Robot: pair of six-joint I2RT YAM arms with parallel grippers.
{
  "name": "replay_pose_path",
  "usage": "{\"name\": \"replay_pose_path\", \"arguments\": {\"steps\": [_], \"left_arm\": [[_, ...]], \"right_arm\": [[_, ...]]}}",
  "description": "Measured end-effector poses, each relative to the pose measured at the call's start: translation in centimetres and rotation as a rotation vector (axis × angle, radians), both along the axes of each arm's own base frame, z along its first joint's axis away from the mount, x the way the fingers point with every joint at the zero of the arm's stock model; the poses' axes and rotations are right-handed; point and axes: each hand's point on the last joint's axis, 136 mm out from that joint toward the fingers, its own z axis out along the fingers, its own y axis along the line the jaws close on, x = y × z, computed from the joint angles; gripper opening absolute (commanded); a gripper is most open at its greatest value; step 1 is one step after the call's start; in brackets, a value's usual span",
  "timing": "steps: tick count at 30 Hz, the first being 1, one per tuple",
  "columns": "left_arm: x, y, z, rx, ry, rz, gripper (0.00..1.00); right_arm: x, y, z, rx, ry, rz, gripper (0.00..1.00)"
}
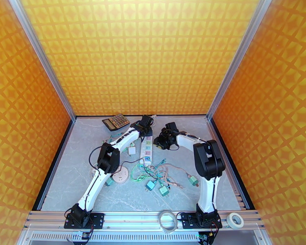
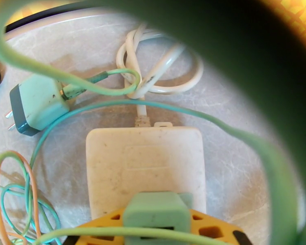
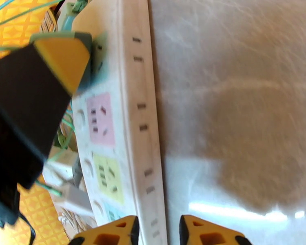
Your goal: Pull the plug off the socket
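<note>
Left claw [image 2: 155,230] is clenched on the green plug [image 2: 156,209], a yellow finger on each side. The plug sits on the white power strip [image 2: 145,164], at the end where its coiled white cord [image 2: 161,74] comes out. Over to the right claw [image 3: 159,232]: its fingertips straddle the strip's long side edge, one over the strip, one over the worktop [image 3: 242,78]. Pinching or just hovering, I can't tell. A spare plug [image 2: 36,103] lies on the worktop just left of the cord.
</note>
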Motion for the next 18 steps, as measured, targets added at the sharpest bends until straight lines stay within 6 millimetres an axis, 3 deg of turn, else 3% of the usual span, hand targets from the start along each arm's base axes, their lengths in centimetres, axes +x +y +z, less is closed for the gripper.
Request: {"name": "replay_pose_path", "arguments": {"steps": [7, 14, 18], "left_arm": [[-0.3, -0.2, 0.0, 0.002, -0.007, -0.002, 0.20], [-0.4, -0.1, 0.0, 0.010, -0.008, 0.006, 0.20], [-0.4, -0.1, 0.0, 0.009, -0.004, 0.008, 0.20]], "right_arm": [[2.9, 1.1, 0.7, 0.050, -0.039, -0.016, 0.36], [3.8, 1.1, -1.1, 0.049, 0.004, -0.027, 0.34], [3.7, 1.1, -1.1, 0.048, 0.010, -0.025, 0.32]]}}
